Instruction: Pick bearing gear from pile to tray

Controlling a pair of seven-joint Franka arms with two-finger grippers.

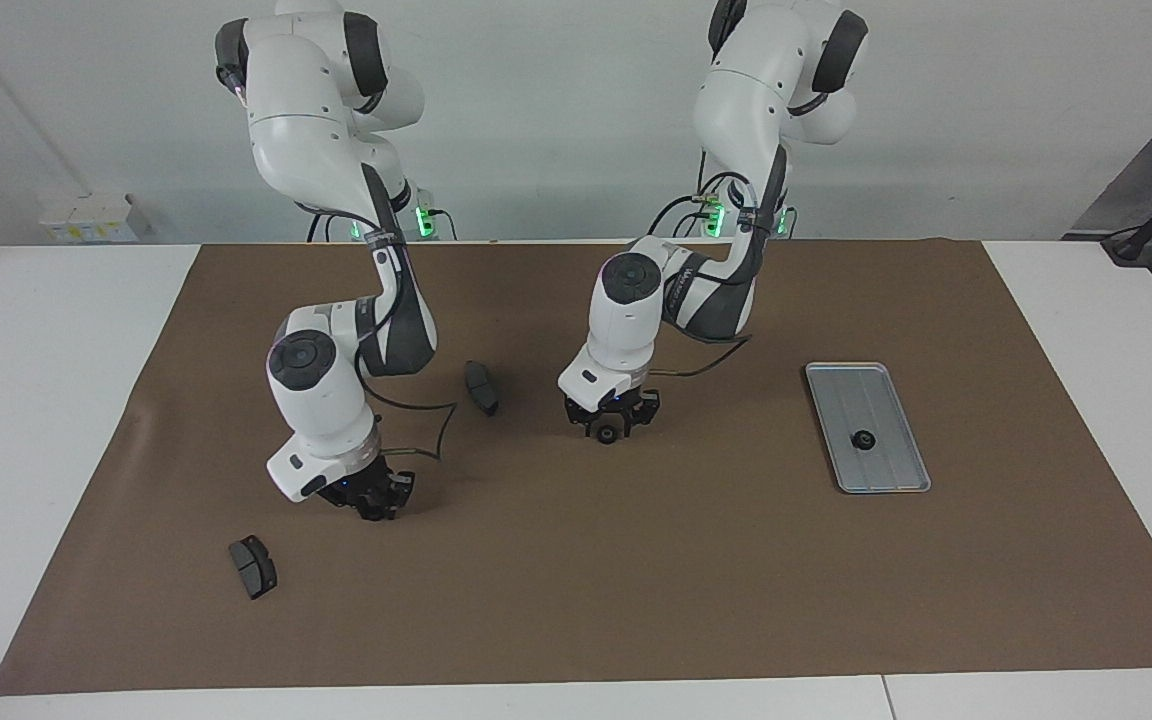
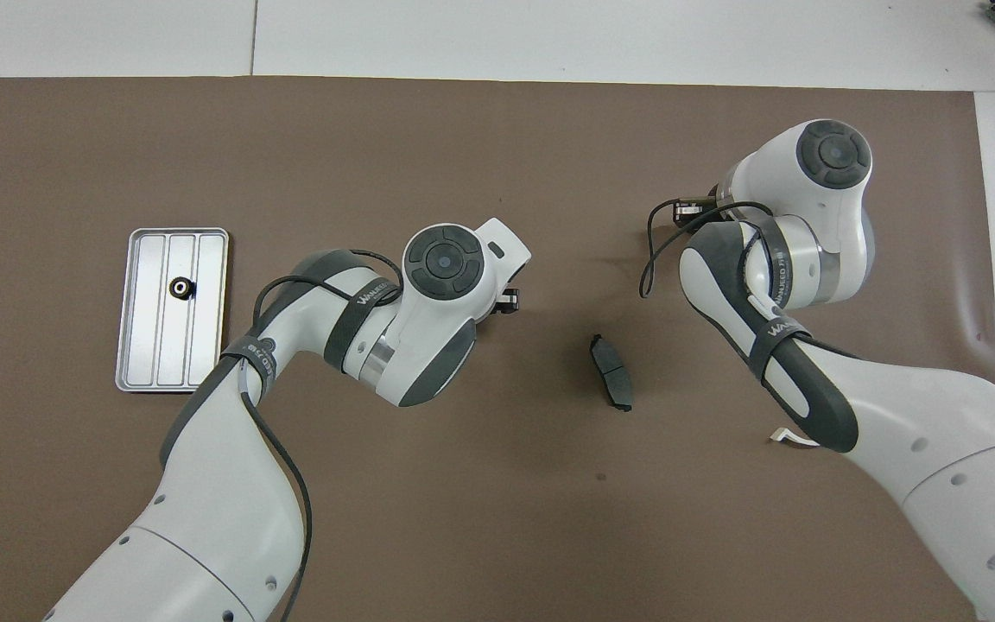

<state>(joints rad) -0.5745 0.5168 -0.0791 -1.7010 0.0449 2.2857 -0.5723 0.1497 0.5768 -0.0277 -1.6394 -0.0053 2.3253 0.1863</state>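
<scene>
Black and round, a small bearing gear [image 1: 607,431] sits between the fingers of my left pincer [image 1: 609,428], which is low over the middle of the brown mat [image 1: 636,580] on the counter [image 1: 46,400]. I judge the pincer still open and closing on the gear, though I cannot tell whether the part is lifted or touching the mat. From overhead my own wrist hides it entirely.

It looks like a hard, stiff little wheel, probably metal or dense plastic, light enough that weight is no worry. The risk is its shape: a round rim can roll or twist out of flat fingers, and a smooth face may slip. The safest hold, I judge, is across the rim with the fingers squarely on two facing sides, firm but not crushing; it should not be fragile.

The silver-grey grooved tray [image 1: 841,385] lies toward my left arm's end of the counter, well apart from me, and one gear [image 1: 863,439] lies in it. Its grooves may let a dropped gear roll, so a low release seems wise.

My right pincer [image 1: 373,497] is low over the mat toward the right arm's end; I cannot tell its grip. One dark grey curved pad [image 1: 481,387] lies between the two arms, another pad [image 1: 253,566] farther from the robots, near the right pincer.
</scene>
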